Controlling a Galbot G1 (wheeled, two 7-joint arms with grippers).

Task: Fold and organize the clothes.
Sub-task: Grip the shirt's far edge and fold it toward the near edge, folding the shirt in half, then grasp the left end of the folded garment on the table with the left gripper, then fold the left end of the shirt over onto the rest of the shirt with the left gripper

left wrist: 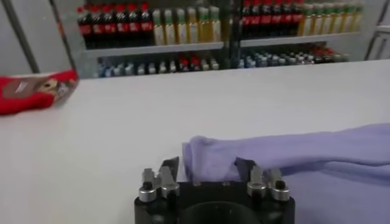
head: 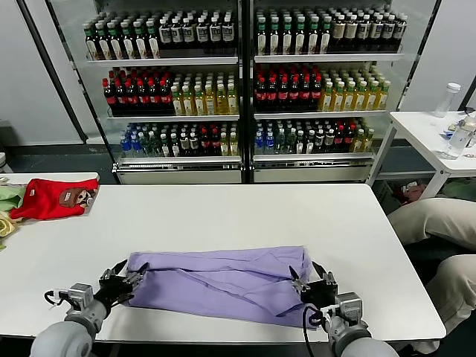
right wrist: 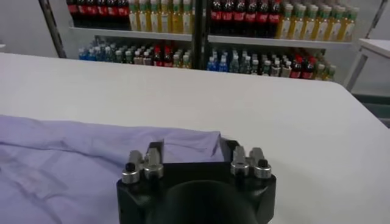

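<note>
Left tool (head: 128,283): fingers spread, straddling the lavender T-shirt's (head: 223,282) left edge.
Right tool (head: 310,287): fingers apart around its right edge.
T-shirt: folded into a band, near edge of white surface (head: 223,212).
Red garment (head: 52,198): far left.

T-shirt (head: 223,282) soft matt cloth; table (head: 223,216) smooth, white.

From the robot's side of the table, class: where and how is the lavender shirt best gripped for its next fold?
Probably by the left and right ends of the lavender shirt, approached from the table's near edge. It lies as a wide flat band, and the left gripper and right gripper already bracket those ends.
</note>
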